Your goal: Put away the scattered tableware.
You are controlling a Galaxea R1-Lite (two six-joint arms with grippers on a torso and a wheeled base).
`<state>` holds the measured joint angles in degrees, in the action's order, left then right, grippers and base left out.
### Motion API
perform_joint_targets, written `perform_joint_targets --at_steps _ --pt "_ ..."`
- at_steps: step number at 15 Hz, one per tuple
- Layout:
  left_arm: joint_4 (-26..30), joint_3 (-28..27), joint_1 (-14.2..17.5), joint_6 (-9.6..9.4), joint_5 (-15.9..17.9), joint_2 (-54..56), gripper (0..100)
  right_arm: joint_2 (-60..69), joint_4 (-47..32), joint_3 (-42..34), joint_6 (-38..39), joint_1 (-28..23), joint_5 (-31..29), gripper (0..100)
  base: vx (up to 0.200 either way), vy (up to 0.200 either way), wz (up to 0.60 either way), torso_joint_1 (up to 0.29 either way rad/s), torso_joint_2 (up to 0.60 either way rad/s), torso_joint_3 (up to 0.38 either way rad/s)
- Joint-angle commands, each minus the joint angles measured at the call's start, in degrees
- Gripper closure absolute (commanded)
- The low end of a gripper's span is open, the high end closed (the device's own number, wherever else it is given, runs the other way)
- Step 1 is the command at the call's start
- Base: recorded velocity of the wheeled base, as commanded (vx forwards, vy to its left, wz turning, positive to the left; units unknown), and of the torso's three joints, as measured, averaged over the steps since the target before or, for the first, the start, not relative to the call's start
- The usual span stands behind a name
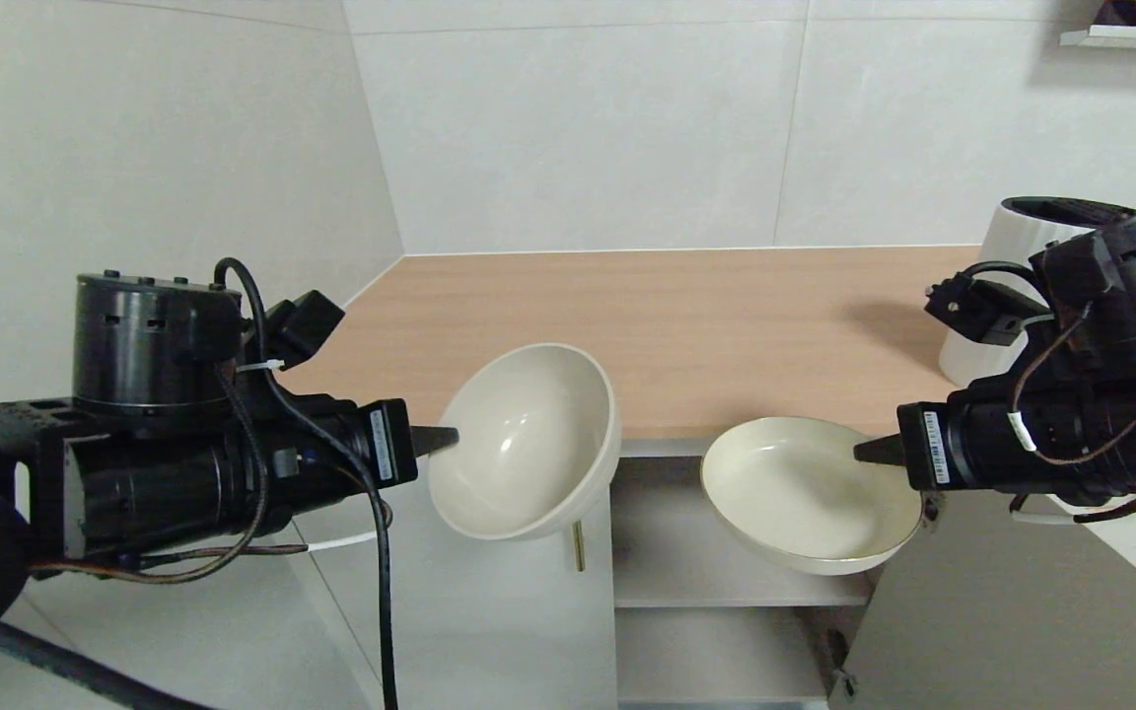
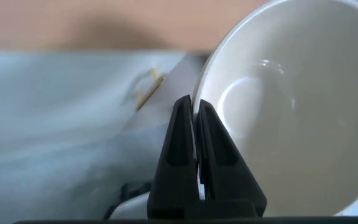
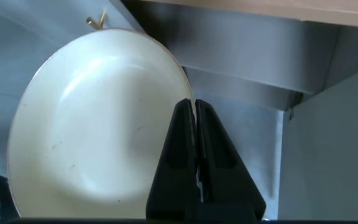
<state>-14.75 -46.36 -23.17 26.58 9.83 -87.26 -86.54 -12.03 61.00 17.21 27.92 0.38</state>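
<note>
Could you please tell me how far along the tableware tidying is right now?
Done: the cabinet stands open. In hand: the left gripper is shut on the deep bowl, the right gripper on the shallow plate, each by its rim, both held before the opening. Left: neither dish rests on a shelf yet.

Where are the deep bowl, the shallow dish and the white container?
deep bowl (image 1: 529, 444), head view, on its inner wall.
shallow dish (image 1: 805, 501), head view, on its inner bottom.
white container (image 1: 1010, 235), head view, on its upper side wall.

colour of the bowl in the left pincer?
Plain glossy cream-white, no pattern. The bowl in the left pincer shows best in the head view.
</note>
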Motion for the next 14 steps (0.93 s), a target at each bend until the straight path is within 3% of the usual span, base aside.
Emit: perform_joint_targets --at_steps 1,3,6,14 --pt "0.0 0.5 -0.4 -0.03 0.0 0.2 100 0.2 0.0 -0.4 0.0 0.0 -0.1 100 0.000 0.000 0.00 0.000 0.00 0.000" --pt "0.1 0.7 -0.5 -0.03 0.0 -0.2 100 0.2 0.0 -0.5 -0.1 0.0 0.1 100 0.000 0.000 0.00 0.000 0.00 0.000" --pt "0.1 0.7 -0.8 -0.12 0.1 -0.3 100 -0.6 0.0 -1.1 -0.6 0.1 0.1 100 -0.200 0.000 0.00 0.007 0.00 0.002" --pt "-0.4 1.7 -0.8 -2.05 0.2 -0.9 100 -2.7 0.1 -1.2 -1.4 0.1 -0.2 100 0.000 0.000 0.00 0.000 0.00 0.000"
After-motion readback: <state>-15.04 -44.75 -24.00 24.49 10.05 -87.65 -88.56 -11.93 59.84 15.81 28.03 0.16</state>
